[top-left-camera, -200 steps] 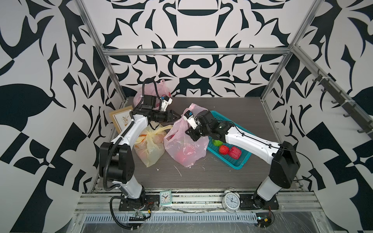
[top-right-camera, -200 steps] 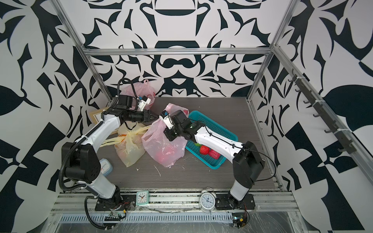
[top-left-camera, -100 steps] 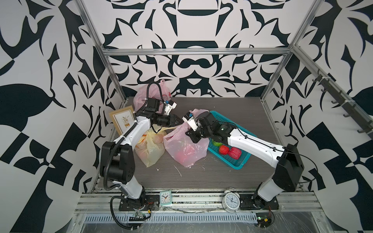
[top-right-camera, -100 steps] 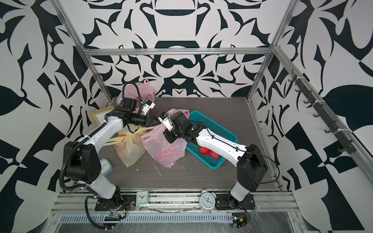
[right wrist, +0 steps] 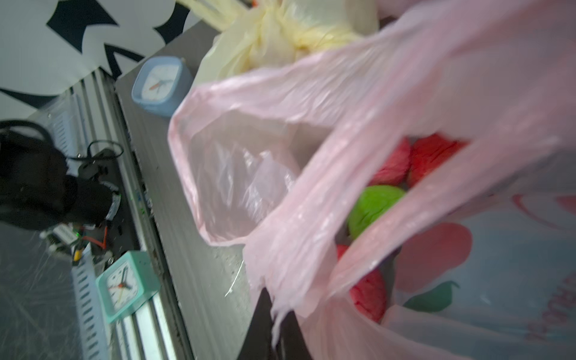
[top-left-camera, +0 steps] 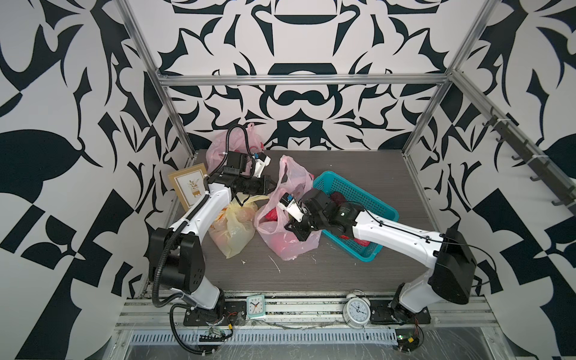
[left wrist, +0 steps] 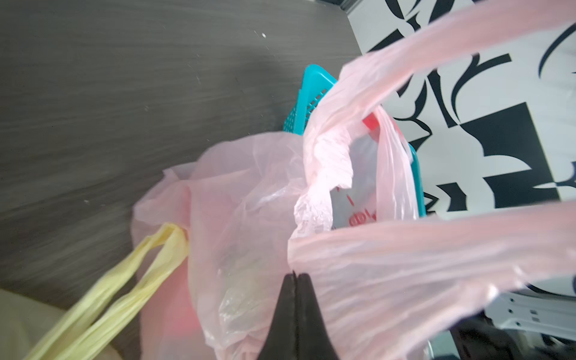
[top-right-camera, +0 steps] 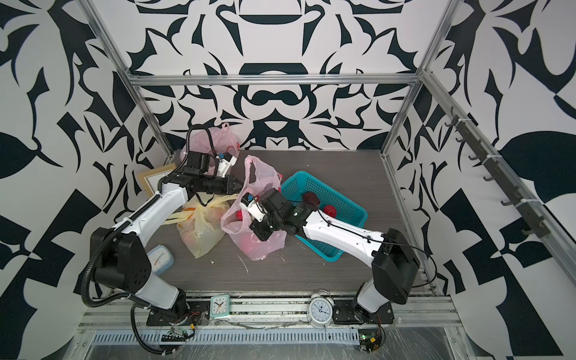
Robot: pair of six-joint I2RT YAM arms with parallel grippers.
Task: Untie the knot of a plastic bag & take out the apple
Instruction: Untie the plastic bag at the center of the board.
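Left gripper (left wrist: pixel 294 276) pressed together, pinching pink bag (left wrist: pixel 249 202) edge; right gripper (right wrist: pixel 276 311) pinching other side. Pull too hard: bag may rip or slip free, green apple (right wrist: pixel 372 208) rolls out.

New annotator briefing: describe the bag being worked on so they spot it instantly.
On the grey table, find the teal basket; the pink bag lies between it and the yellow bag. Unlike the rear pink bag, it sits mid-table, mouth open.

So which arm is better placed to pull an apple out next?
Right, probably: the right pincer grips the pink bag at its mouth, near the green apple; the left pincer only pinches a handle.
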